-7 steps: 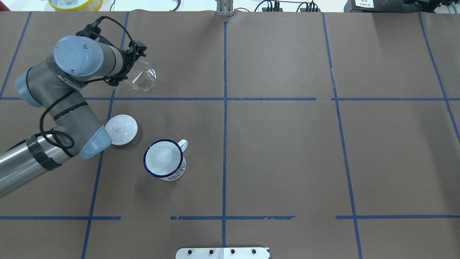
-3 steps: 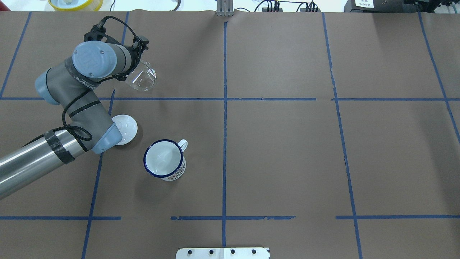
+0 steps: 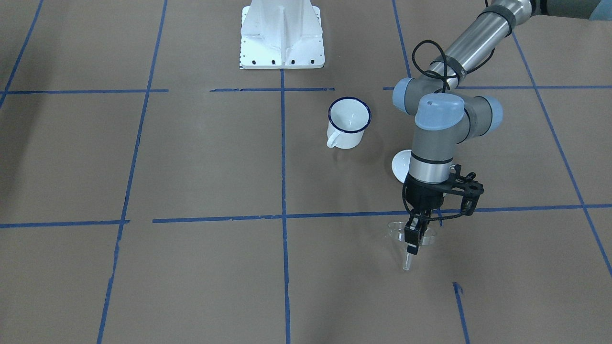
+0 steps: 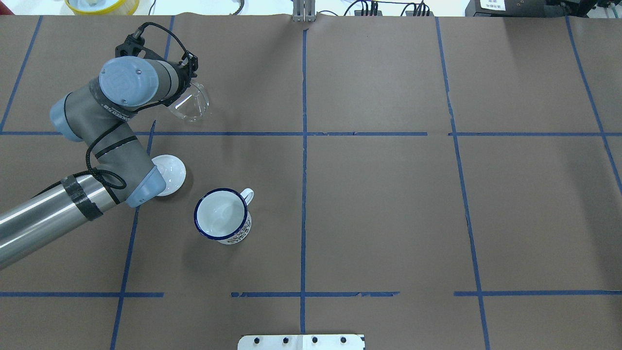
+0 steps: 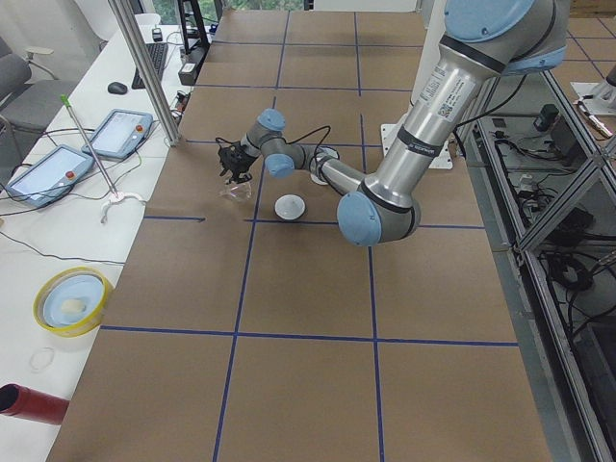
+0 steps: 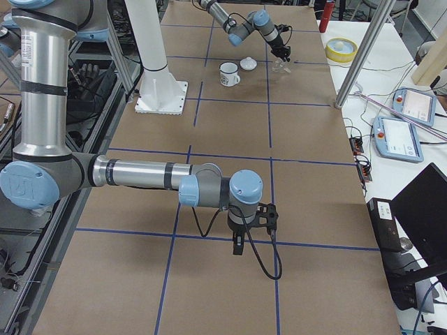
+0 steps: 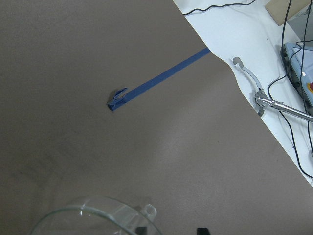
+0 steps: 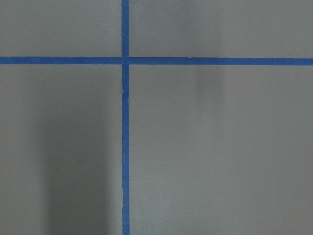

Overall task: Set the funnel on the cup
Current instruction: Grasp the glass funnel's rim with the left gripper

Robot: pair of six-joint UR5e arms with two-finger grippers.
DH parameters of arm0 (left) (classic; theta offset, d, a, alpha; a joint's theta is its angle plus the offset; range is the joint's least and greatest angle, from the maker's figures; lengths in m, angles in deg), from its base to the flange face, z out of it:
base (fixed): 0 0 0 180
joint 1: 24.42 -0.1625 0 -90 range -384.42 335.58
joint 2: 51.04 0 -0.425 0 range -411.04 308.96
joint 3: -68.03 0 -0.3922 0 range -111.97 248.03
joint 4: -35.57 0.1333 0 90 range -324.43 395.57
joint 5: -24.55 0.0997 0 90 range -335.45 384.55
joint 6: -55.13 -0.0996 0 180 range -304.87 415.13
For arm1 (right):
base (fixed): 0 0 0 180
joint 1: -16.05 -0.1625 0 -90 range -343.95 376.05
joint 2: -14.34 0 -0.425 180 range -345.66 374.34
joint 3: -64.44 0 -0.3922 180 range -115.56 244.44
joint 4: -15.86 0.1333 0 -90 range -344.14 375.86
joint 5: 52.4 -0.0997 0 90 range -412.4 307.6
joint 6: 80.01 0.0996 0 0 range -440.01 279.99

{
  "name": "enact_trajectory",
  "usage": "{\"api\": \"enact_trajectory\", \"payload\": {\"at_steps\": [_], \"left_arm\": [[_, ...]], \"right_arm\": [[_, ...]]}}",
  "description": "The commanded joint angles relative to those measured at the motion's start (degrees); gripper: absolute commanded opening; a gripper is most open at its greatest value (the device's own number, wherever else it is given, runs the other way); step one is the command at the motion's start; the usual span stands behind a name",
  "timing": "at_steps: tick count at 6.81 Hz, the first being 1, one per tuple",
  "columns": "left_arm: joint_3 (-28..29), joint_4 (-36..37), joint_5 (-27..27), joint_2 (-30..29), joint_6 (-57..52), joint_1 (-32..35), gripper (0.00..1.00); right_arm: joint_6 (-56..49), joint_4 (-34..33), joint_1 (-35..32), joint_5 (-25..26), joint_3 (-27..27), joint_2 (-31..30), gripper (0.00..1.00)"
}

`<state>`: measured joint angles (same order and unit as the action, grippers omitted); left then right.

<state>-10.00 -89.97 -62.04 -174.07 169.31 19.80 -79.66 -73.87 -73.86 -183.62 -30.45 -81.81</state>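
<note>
Overhead exterior view: over the last second the left arm shifts its wrist slightly rightward in the upper left of the frame, its gripper already over the funnel point(image 4: 190, 103). In the final fraction the arm barely moves, yet the funnel shifts slightly up and left, toward the wrist. I take that small shift to mean the grasp is just being made. The left gripper point(image 3: 411, 244) is still closing on the funnel's rim, though its wrist camera shows only two dark tips at the bottom edge beside the clear rim. The funnel hangs stem-down in the front-facing view; whether its tip has left the bench point(image 4: 388, 204) I cannot tell.

The pick therefore looks still under way and the carry is not yet begun. The cup point(image 4: 221, 215) stands upright and uncovered, lower and to the right in the frame and well apart from the funnel. The white lid point(image 4: 172, 170) lies between the two, its left part now under the arm's wrist joint.

The arm enters from the lower left, bends at that joint and runs up to the gripper, and the tool points down at a slant. The right gripper point(image 6: 238, 244) hangs low over the bench in the exterior right view; whether it is open or closed I cannot tell
</note>
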Motion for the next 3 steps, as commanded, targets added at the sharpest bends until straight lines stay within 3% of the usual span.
{"api": "enact_trajectory", "payload": {"at_steps": [1, 3], "left_arm": [[-1.7, -3.6, -2.3, 0.4, 0.2, 0.8, 0.00], [-12.3, 2.5, -14.5, 2.6, -0.6, 7.0, 0.00]], "right_arm": [[0.0, 0.0, 0.0, 0.0, 0.0, 0.0, 1.00], [0.0, 0.0, 0.0, 0.0, 0.0, 0.0, 1.00]]}}
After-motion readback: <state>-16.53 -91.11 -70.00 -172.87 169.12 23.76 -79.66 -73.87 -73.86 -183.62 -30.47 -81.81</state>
